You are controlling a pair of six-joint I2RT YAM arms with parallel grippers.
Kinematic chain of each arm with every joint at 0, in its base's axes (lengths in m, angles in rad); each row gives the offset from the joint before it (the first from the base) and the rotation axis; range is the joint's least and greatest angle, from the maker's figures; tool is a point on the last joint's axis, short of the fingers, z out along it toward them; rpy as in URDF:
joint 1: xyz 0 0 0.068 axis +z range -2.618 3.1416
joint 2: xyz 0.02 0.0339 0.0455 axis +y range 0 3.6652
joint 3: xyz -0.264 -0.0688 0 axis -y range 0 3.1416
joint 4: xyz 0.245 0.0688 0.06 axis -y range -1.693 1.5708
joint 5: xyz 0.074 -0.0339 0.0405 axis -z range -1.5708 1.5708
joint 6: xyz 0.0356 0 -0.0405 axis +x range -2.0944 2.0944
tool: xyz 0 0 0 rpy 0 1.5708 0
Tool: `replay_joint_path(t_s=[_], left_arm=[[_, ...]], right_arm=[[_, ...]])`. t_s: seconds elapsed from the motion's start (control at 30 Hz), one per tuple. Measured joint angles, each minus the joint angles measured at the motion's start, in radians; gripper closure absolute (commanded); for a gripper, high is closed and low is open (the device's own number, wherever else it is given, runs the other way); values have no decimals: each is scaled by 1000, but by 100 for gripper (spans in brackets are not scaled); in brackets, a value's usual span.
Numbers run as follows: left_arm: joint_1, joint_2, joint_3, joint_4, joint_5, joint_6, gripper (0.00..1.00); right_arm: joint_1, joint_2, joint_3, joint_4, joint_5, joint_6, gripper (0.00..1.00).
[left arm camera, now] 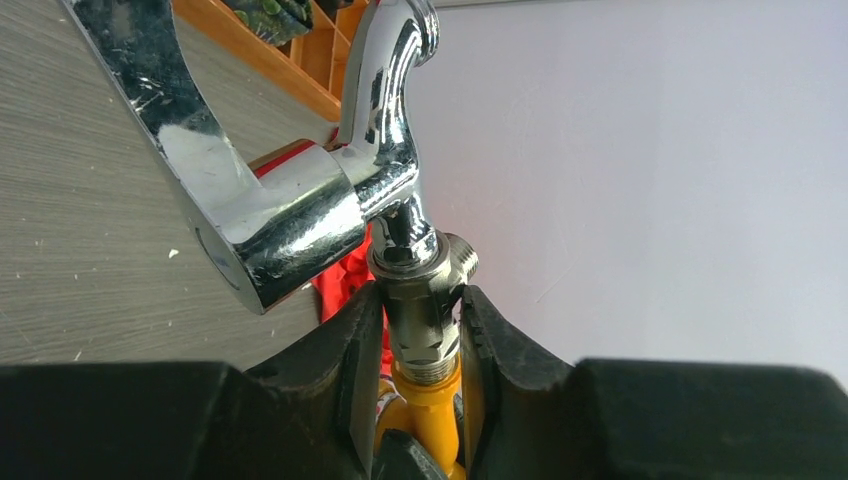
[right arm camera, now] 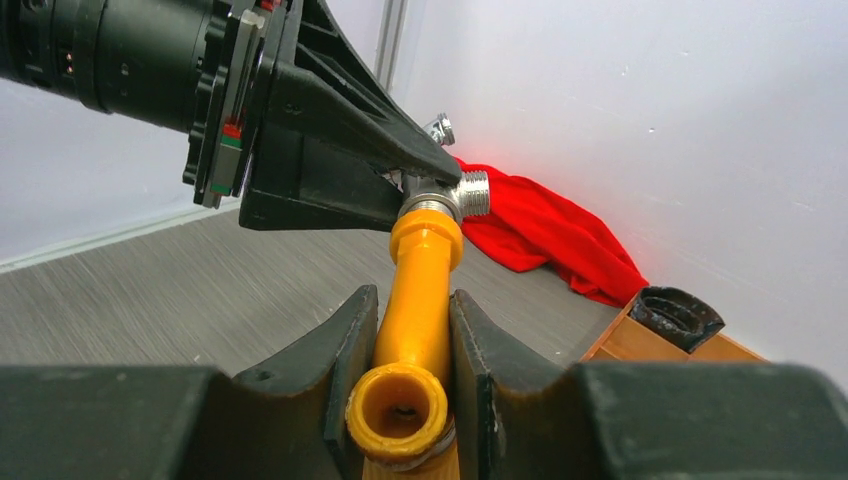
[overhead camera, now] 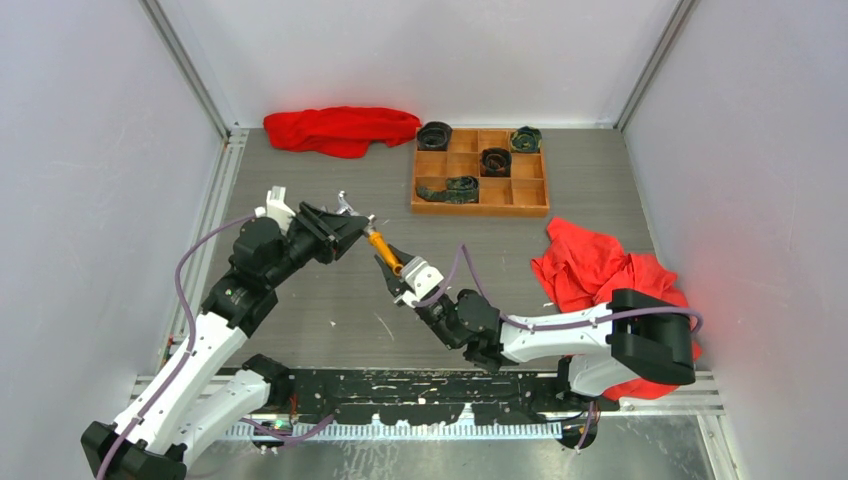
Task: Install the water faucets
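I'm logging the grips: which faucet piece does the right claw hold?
The orange piece, clamped by its tube in the right claw. The silver piece, shiny with a handle, is in the left claw.

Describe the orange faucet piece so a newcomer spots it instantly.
Above the grey table, look left of the wooden tray. The orange faucet piece is a tube clamped in the right pincer, its tip against the silver faucet in the left pincer. Unlike that chrome neighbour, it is bright orange-yellow.
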Motion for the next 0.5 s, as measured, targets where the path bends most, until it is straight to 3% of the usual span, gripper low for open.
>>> replay_joint_path(t_s=[0.5], left_arm=[[-3, 3, 0, 51, 30, -3, 65]], right_arm=[[-12, -54, -14, -7, -10, 104, 100]])
